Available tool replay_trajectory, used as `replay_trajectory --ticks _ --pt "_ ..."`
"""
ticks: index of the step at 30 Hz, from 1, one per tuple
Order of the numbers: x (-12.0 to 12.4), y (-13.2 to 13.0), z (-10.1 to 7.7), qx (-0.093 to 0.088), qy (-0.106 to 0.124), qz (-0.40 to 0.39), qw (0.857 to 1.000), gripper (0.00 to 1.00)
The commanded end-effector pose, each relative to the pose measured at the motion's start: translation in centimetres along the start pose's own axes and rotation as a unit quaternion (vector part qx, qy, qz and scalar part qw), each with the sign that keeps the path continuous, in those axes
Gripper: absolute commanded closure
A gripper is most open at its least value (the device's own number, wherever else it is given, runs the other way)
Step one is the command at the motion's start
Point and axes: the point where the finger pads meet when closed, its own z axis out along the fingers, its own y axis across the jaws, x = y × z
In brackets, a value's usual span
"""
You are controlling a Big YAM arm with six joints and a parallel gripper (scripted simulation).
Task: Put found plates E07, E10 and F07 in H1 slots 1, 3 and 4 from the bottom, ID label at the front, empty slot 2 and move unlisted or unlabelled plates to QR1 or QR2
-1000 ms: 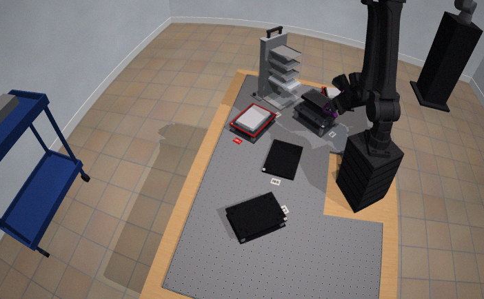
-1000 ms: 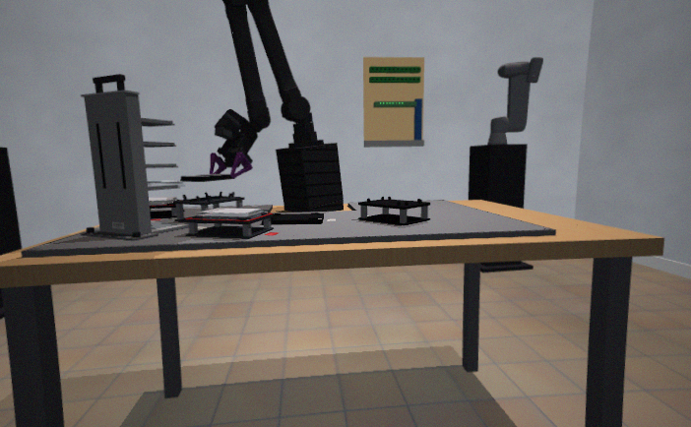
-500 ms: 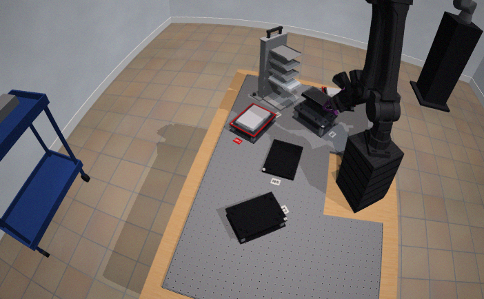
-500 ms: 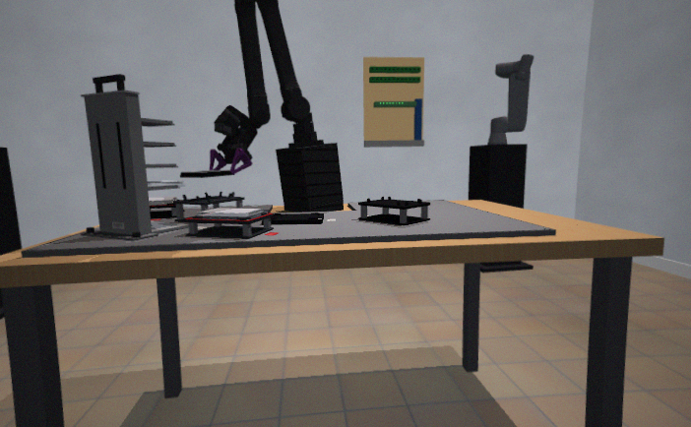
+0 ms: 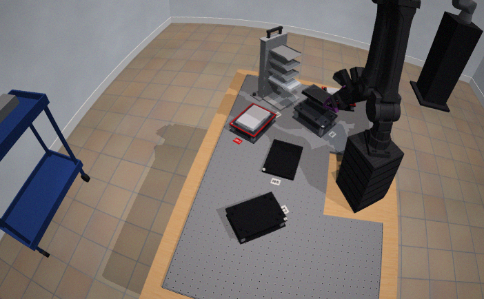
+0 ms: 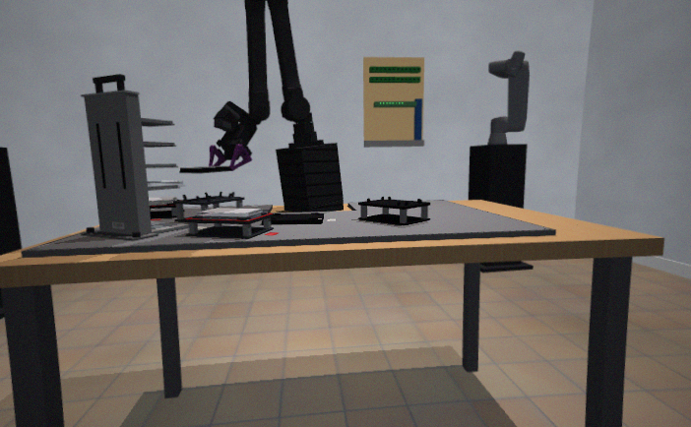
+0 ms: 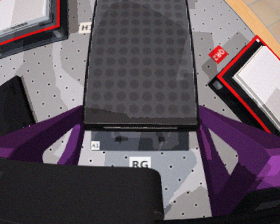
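My gripper is shut on a dark plate at its near short end and holds it level in the air. In the side view the plate hangs just in front of the hotel H1, about level with a middle shelf. In the wrist view the purple fingers flank the dark plate, and the RG label lies on the deck below. The regrip nest stands under the plate. H1 holds a white plate on a low shelf, and its upper shelves look bare.
A red-rimmed quarantine nest holds a white plate left of the regrip nest. A second red-rimmed nest with a white plate lies to the right. A flat black nest and a raised black nest stand nearer the front. The arm's base is at the right.
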Motion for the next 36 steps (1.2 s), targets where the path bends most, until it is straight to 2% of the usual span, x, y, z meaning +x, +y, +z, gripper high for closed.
replay_trajectory --ticks 1,30,36 --pt "-0.4 -0.2 -0.5 0.003 -0.004 -0.004 1.0 0.14" --pt "-2.6 -0.5 -2.0 0.004 -0.007 -0.007 1.0 0.14" --pt "-3.7 -1.1 -2.4 0.009 -0.013 -0.011 1.0 0.14"
